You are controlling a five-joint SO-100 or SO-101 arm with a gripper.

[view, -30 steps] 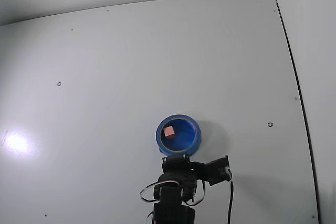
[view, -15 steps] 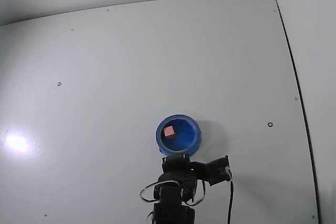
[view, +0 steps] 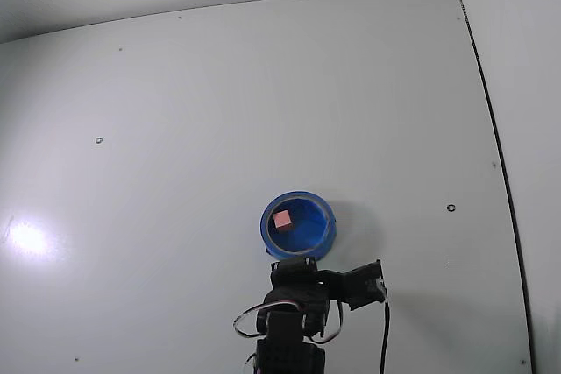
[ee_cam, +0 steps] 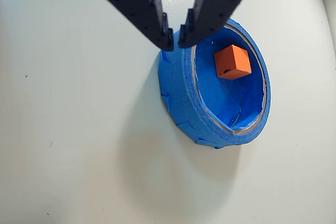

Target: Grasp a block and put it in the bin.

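The block (ee_cam: 231, 62) is a small orange-red cube lying inside the bin (ee_cam: 181, 93), a round blue container with a thick rim. In the fixed view the block (view: 282, 219) sits in the left part of the bin (view: 326, 232). In the wrist view my gripper (ee_cam: 176, 39) comes in from the top edge, its black fingertips almost touching each other with nothing between them, over the bin's rim and apart from the block. The fixed view shows the black arm (view: 294, 304) just below the bin.
A white tabletop (view: 219, 111) with a few small screw holes spreads all around. Its right edge (view: 495, 155) runs along a dark seam. A black cable (view: 384, 339) hangs by the arm's base.
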